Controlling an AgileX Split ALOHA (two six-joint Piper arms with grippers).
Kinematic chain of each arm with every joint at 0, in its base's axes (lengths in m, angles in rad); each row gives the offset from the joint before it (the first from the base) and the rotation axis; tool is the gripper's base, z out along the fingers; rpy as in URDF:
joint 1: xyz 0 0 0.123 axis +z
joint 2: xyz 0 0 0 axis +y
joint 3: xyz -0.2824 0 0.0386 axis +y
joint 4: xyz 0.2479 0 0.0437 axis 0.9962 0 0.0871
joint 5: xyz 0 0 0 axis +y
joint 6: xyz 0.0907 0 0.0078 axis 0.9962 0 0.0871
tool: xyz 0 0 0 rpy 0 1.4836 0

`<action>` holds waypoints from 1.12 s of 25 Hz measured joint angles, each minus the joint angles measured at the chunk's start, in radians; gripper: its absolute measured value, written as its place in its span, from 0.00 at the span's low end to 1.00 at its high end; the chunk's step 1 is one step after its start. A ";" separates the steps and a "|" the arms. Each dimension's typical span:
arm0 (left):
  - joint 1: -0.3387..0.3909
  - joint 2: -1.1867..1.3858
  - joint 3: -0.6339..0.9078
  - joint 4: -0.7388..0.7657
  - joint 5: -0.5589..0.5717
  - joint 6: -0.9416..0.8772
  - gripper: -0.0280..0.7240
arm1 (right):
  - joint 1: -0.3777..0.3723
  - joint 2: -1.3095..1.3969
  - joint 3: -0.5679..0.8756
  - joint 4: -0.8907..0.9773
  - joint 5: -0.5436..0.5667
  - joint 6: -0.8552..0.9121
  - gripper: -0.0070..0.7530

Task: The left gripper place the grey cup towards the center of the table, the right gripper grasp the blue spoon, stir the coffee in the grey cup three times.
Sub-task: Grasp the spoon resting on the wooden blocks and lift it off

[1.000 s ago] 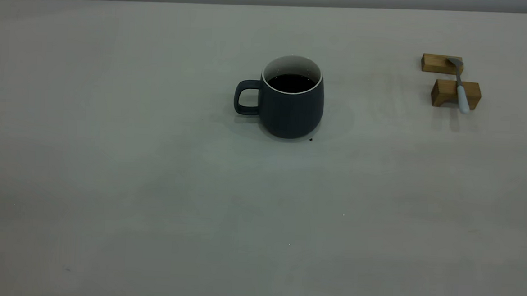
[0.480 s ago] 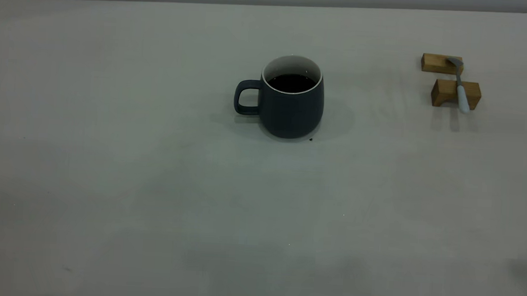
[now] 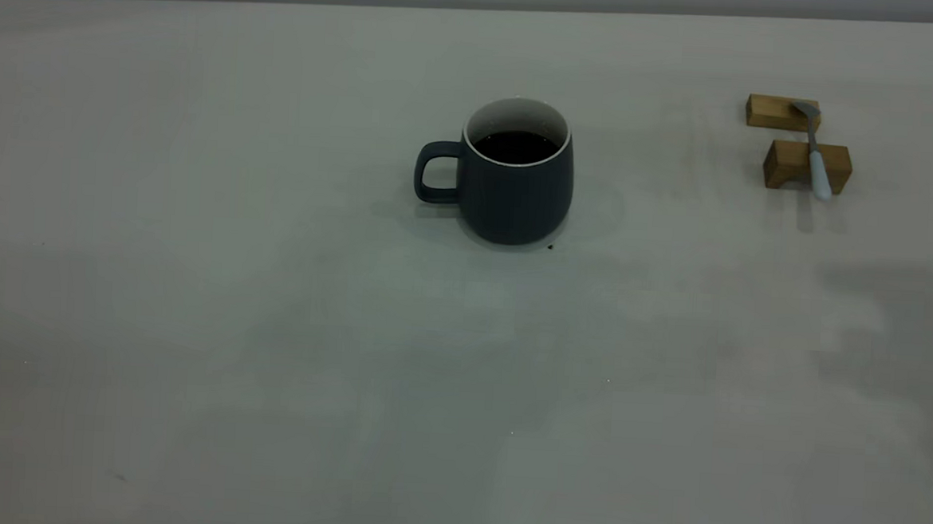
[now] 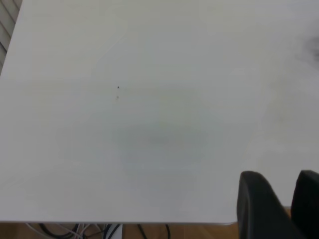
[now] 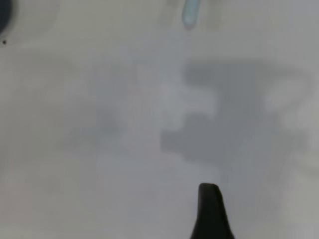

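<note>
Well ahead of the right end effector (image 5: 209, 201), which is open, the blue spoon (image 3: 819, 170) bridges two wooden blocks (image 3: 787, 163). It is probably light, stiff and slick, and the overhanging pale handle looks the best hold. The grey cup (image 3: 514, 193) of coffee (image 3: 516, 145) stands mid-desk (image 3: 269, 363), heavy and spillable. The left end effector (image 4: 280, 175), slightly parted and empty, has neither in view. Both arms lie outside the exterior view.

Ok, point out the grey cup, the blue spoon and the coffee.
grey cup (image 3: 516, 197), exterior view, front of its belly.
blue spoon (image 3: 820, 175), exterior view, pale handle.
coffee (image 3: 516, 145), exterior view, liquid surface.
</note>
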 joint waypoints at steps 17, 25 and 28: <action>0.000 0.000 0.000 0.000 0.000 -0.001 0.35 | 0.051 0.648 -0.409 0.015 -0.040 -0.043 0.78; 0.000 0.000 0.000 0.000 0.000 -0.001 0.35 | 0.051 0.774 -0.552 0.006 -0.038 -0.079 0.78; 0.000 0.000 0.000 0.000 0.000 -0.001 0.35 | 0.051 0.825 -0.614 -0.016 -0.015 -0.079 0.78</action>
